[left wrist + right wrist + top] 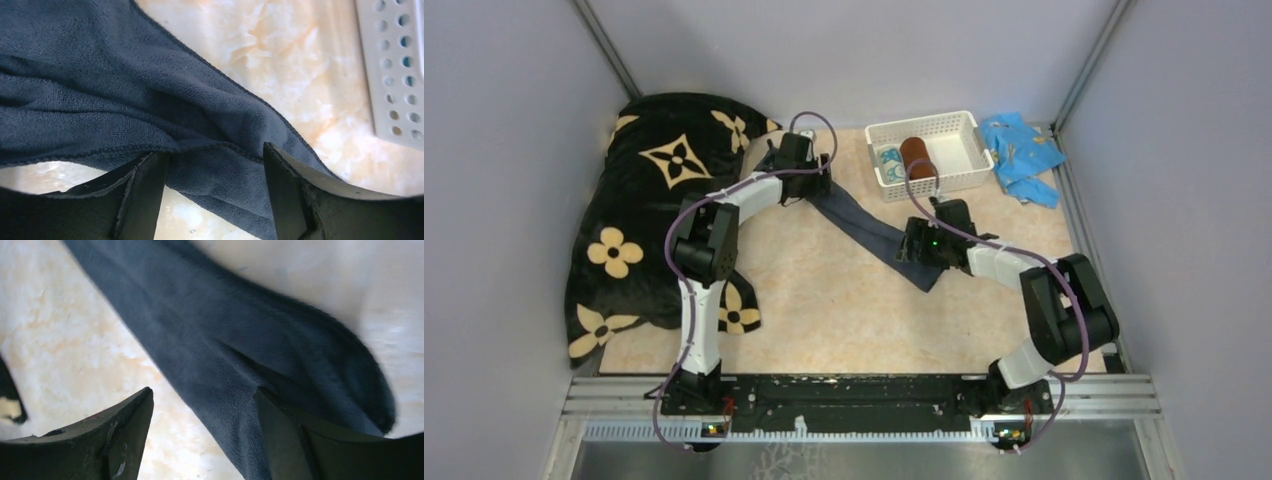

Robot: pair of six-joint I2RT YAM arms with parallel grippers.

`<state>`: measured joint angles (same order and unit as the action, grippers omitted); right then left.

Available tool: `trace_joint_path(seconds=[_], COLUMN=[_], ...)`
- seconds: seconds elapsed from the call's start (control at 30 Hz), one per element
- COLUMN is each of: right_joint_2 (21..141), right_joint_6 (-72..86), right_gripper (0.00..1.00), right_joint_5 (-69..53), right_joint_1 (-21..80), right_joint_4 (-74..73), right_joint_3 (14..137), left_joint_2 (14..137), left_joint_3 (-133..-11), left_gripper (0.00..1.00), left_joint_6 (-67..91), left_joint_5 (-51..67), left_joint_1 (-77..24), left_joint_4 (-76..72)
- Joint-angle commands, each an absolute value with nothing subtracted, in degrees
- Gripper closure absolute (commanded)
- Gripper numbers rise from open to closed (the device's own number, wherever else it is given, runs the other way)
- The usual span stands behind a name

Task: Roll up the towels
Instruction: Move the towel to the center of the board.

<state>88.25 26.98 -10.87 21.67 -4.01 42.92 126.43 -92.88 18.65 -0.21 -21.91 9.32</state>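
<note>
Three towels are being accounted for. Two are sitting as rolls in the white perforated basket (959, 150): the teal-and-white patterned towel (891, 160) and, touching it, the rust-brown towel (916, 155). The third, the long slate grey-blue towel (869, 228), is lying unrolled on the marbled bench (824, 320). It is being presented as a narrow diagonal strip, with its far end near the black flowered blanket (654, 200) and its near end under the right arm.

- Left end effector (211, 150): the jaws are being held wide apart over the far end. The stitched hem is running between the fingers (145, 195), and nothing is being clamped.
- Right end effector (204, 390): the jaws are likewise being held wide. The strip is passing beside one finger (285, 435), and no pinch is being made.

Handling, as judged:
- The slate towel is being read as light, limp terry with a napped, grippy face. It is neither slippery nor fragile.
- No stiffness is being expected, so folds will probably sag and bunch, as the creases at the far end suggest.
- Hold is probably best taken at one short end, on the hemmed edge and near both corners, so that the roll is being started square.
- The loose length is likely to drag along the bench rather than slide freely.
</note>
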Motion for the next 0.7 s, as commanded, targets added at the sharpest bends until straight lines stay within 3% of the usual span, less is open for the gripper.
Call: trace_joint_path(seconds=[0.0, 0.27, 0.47, 0.67], right_joint_2=[85.47, 73.53, 66.44, 63.23], right_joint_6=[32.05, 36.22, 35.54, 31.95], right_gripper=[0.25, 0.21, 0.2, 0.21], right_joint_5=[-9.2, -7.75, -4.35, -11.48], right_joint_1=[14.35, -0.4, -6.57, -6.5], right_joint_4=[-5.17, -7.58, -9.36, -7.56], right_joint_3=[37.44, 27.57, 27.45, 29.57], left_joint_2=[128.25, 115.77, 102.34, 92.53], left_joint_3=[-90.43, -71.5, -60.15, -59.5], left_gripper=[0.26, 0.3, 0.28, 0.27], left_joint_6=[21.77, 32.82, 36.99, 34.34], left_joint_5=[11.02, 21.2, 17.34, 2.21], left_joint_1=[-22.38, -31.09, -36.92, -36.91], left_joint_4=[12.92, 6.93, 5.52, 18.28])
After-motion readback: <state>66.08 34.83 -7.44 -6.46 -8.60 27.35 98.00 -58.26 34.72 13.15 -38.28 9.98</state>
